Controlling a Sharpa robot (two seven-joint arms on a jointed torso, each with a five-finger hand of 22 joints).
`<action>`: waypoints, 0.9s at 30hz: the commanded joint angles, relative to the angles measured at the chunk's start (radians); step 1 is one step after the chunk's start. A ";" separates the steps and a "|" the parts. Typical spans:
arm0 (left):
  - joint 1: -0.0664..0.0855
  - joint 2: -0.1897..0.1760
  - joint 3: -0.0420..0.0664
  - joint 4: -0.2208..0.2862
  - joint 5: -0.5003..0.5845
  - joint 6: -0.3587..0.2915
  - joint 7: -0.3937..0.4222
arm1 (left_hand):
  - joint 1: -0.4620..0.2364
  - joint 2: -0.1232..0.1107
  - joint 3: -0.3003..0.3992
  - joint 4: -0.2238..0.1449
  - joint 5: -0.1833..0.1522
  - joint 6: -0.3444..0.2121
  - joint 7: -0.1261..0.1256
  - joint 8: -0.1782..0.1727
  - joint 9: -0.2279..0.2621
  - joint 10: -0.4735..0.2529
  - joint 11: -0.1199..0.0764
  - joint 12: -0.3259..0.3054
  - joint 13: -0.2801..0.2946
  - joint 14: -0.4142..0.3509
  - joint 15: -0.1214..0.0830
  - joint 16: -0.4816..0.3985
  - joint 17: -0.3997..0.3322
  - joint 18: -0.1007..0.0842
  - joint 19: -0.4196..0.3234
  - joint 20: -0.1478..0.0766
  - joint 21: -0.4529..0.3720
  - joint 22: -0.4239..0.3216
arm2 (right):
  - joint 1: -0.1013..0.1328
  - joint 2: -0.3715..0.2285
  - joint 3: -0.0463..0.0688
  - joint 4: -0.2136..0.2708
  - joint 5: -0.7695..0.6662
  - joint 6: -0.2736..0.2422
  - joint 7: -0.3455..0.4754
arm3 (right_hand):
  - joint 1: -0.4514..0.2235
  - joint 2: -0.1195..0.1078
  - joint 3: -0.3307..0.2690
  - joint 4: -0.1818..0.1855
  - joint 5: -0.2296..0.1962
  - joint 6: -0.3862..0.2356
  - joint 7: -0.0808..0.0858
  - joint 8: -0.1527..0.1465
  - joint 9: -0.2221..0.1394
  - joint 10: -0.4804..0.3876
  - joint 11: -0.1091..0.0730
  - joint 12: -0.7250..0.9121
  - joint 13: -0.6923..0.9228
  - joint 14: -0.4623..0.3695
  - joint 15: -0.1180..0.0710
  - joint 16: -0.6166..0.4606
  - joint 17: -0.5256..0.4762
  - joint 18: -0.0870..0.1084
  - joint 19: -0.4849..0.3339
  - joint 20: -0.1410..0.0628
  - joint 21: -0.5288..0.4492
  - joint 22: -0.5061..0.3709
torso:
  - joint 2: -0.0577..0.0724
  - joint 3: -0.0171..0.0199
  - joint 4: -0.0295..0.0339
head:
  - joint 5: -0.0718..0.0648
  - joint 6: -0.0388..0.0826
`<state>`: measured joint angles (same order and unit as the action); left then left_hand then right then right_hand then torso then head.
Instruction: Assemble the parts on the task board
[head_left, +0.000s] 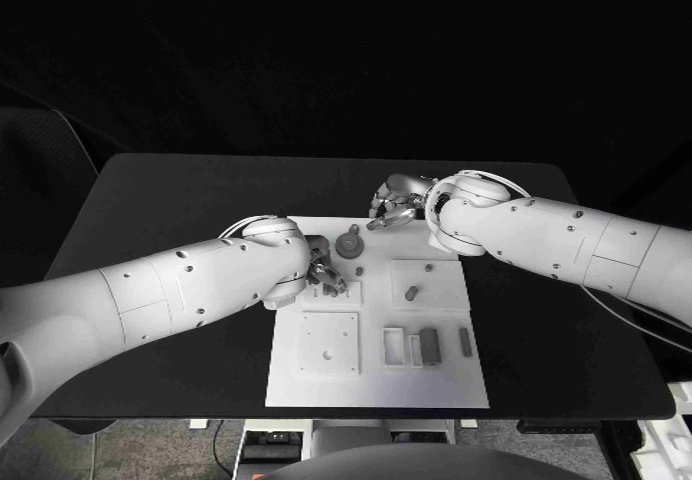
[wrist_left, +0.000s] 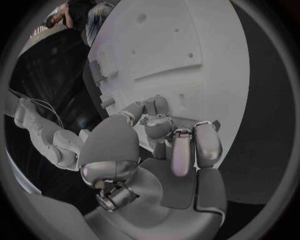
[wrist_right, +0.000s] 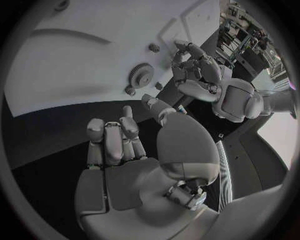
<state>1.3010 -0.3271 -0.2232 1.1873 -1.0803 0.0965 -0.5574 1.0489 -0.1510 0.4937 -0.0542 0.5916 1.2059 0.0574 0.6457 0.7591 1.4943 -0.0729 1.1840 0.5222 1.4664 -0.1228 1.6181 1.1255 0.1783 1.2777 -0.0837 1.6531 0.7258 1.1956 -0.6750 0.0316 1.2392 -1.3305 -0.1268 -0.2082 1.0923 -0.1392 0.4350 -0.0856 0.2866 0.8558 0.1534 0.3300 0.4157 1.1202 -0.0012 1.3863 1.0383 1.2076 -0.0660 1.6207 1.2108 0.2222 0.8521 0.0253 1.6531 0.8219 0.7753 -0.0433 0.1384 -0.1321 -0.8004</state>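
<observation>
The white task board (head_left: 447, 385) lies in the middle of the black table. On its far part lie a grey gear (head_left: 349, 243), a small peg (head_left: 359, 268) and a small grey part (head_left: 411, 292). My left hand (head_left: 325, 272) is down on the board just left of the peg, fingers (wrist_left: 181, 150) bunched together against the board (wrist_left: 187, 45). Whether they pinch anything is hidden. My right hand (head_left: 394, 207) hovers at the board's far edge beyond the gear (wrist_right: 140, 75), its fingers (wrist_right: 112, 140) curled in with nothing seen in them. The right wrist view also shows my left hand (wrist_right: 203, 75).
On the near half of the board sit a square white plate (head_left: 329, 343), a white frame (head_left: 392, 345) and two grey blocks (head_left: 428, 345), (head_left: 466, 342). Black table (head_left: 173, 200) surrounds the board on all sides.
</observation>
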 joint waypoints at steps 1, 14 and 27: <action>-0.018 0.002 -0.013 0.004 0.001 0.044 -0.014 | 0.079 0.072 0.075 -0.069 0.004 0.141 -0.032 0.004 -0.002 0.085 -0.035 0.003 -0.001 0.130 -0.008 0.003 0.000 0.083 0.007 -0.002 0.130 0.002 | -0.001 0.000 0.000 0.000 -0.008 0.014 0.002 | -0.006 -0.001 0.006 0.000 0.004 0.005 0.011 -0.001 -0.001 0.004 -0.002 0.005 -0.001 -0.002 -0.007 0.006 0.000 0.018 -0.004 -0.001 0.005 -0.001 | 0.000 -0.0001 -0.0005 | 0.000 0.001; -0.016 -0.002 -0.012 0.004 0.034 0.048 -0.014 | 0.079 0.071 0.076 -0.070 0.005 0.141 -0.032 0.004 -0.002 0.085 -0.035 0.003 -0.001 0.130 -0.008 0.004 0.001 0.083 0.007 -0.002 0.130 0.002 | -0.001 -0.001 0.000 0.000 -0.008 0.014 0.002 | -0.007 -0.001 0.006 0.000 0.004 0.005 0.011 -0.001 -0.002 0.004 -0.002 0.005 -0.001 -0.002 -0.007 0.006 -0.001 0.018 -0.004 -0.001 0.005 -0.002 | 0.000 -0.0006 0.0002 | -0.003 0.003; -0.008 -0.012 -0.012 0.019 0.018 0.030 -0.017 | 0.079 0.070 0.077 -0.071 0.006 0.142 -0.032 0.004 -0.002 0.085 -0.036 0.003 -0.001 0.129 -0.008 0.004 -0.001 0.083 0.007 -0.002 0.130 0.002 | -0.001 0.000 0.000 -0.001 -0.008 0.015 0.002 | -0.007 -0.001 0.006 -0.001 0.004 0.005 0.011 -0.001 -0.002 0.004 -0.002 0.005 -0.001 -0.002 -0.007 0.006 -0.001 0.018 -0.004 -0.001 0.005 -0.002 | 0.000 -0.0005 0.0005 | -0.001 0.003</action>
<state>1.3029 -0.3395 -0.2270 1.2013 -1.0547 0.0939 -0.5574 1.0469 -0.1490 0.4937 -0.0542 0.5936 1.2059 0.0574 0.6456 0.7585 1.4943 -0.0729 1.1840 0.5223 1.4665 -0.1226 1.6180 1.1255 0.1784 1.2777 -0.0835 1.6531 0.7264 1.1949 -0.6756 0.0316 1.2382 -1.3305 -0.1257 -0.2083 1.0923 -0.1393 0.4350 -0.0856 0.2866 0.8582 0.1510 0.3300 0.4158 1.1183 0.0007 1.3863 1.0384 1.2057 -0.0679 1.6207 1.2103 0.2220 0.8520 0.0253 1.6531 0.8220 0.7754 -0.0440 0.1391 -0.1343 -0.7980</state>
